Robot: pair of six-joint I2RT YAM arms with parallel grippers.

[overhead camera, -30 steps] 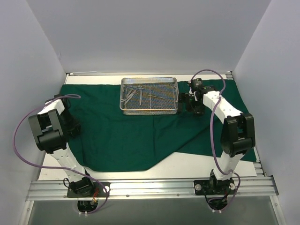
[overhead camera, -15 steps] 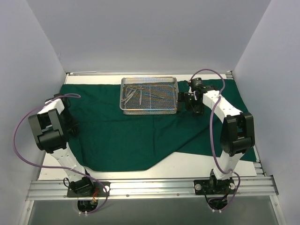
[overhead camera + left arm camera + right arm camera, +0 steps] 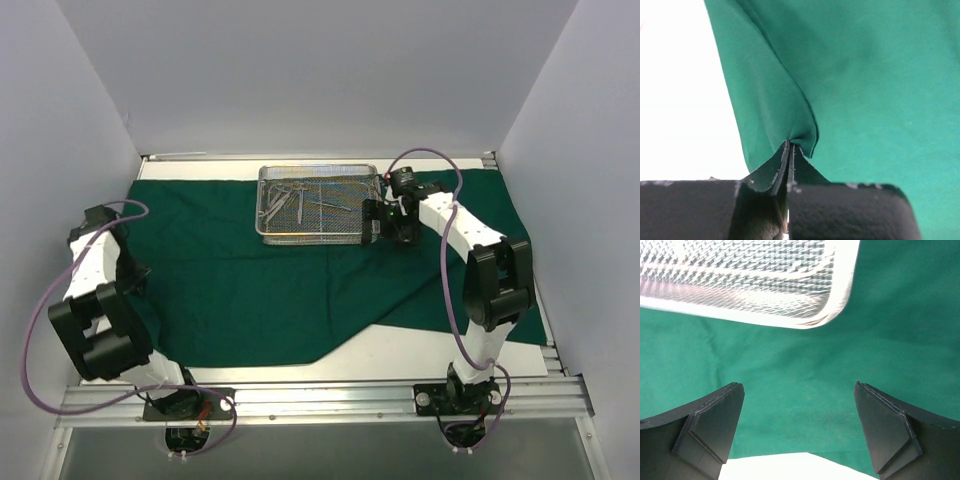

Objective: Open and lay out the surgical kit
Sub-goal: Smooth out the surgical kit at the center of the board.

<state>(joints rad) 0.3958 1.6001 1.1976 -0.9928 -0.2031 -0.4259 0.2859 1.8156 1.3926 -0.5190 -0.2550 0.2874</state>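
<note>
The dark green drape (image 3: pixel 270 290) lies spread over the table. The silver wire-mesh tray (image 3: pixel 372 178) sits on it at the back middle, with several steel scissors and tweezers (image 3: pixel 290 200) inside. My left gripper (image 3: pixel 130 275) is at the drape's left edge, shut on a pinched fold of the drape (image 3: pixel 800 125). My right gripper (image 3: pixel 378 225) is open and empty at the tray's right end; its fingers (image 3: pixel 715 425) hover over the drape with the tray's corner (image 3: pixel 835 315) just ahead.
White table surface (image 3: pixel 420 350) shows at the front where the drape's edge is folded back. White walls close in the left, right and back. The metal rail (image 3: pixel 320 400) with both arm bases runs along the near edge.
My left arm has swung outward to the left, pulling the drape's left edge with it. My right gripper has moved left, closer to the tray's right end.
</note>
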